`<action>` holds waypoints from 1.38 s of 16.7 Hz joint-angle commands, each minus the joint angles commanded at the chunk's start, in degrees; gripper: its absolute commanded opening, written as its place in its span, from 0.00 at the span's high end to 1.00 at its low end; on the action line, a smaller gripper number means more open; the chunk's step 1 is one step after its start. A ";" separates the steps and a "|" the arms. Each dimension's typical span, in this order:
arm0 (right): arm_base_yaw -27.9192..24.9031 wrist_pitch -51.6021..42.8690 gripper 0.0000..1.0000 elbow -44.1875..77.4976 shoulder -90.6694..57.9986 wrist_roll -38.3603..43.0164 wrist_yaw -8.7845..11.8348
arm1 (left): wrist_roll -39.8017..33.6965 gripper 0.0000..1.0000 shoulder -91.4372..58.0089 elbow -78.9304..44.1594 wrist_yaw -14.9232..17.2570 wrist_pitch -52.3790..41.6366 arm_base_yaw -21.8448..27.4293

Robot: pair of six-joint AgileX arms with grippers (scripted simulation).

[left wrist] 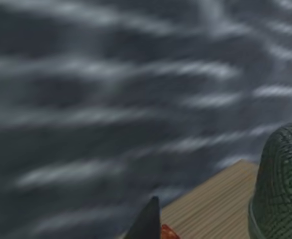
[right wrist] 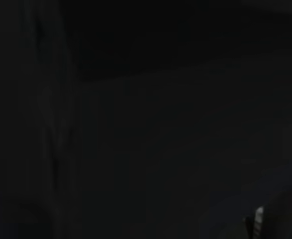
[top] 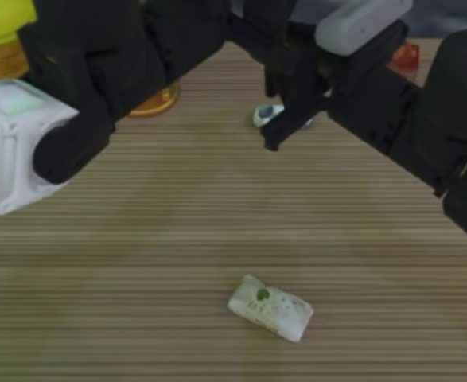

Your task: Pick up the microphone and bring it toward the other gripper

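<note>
The microphone shows only in the left wrist view, as a large round grey-green mesh head close to the camera; its handle is hidden. My left gripper is open: one black fingertip pokes into view with bare table beside it, and the mesh head stands where the other would be. In the top view my left arm, with the white boxy segment, reaches across the back. My right arm, with the light-grey cap, comes in from the right, and its gripper hangs over the back middle. The right wrist view is dark.
A little white toy car lies under the right gripper. A white packet with a green leaf lies at front centre. A yellow bottle and an amber disc stand at back left. A red object sits at back right.
</note>
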State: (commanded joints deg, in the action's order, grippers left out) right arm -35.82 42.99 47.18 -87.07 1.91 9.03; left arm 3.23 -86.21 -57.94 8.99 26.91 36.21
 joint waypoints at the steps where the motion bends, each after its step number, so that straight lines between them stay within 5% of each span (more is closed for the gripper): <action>1: 0.00 0.00 1.00 0.00 0.00 0.00 0.00 | 0.00 0.60 0.00 0.00 0.00 0.00 0.00; 6: 0.00 0.00 1.00 0.00 0.00 0.00 0.00 | 0.00 0.98 0.00 0.00 0.00 0.00 0.00; 15: 0.00 0.00 1.00 0.00 0.00 0.00 0.00 | 0.00 1.00 0.00 0.00 0.00 0.00 0.00; 23: 0.00 0.00 0.40 0.00 0.00 0.00 0.00 | 0.00 1.00 0.00 0.00 0.00 0.00 0.00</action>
State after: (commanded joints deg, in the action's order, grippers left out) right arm -35.82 42.99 47.18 -87.07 1.91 9.03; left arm 3.23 -86.21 -57.94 8.99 26.91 36.21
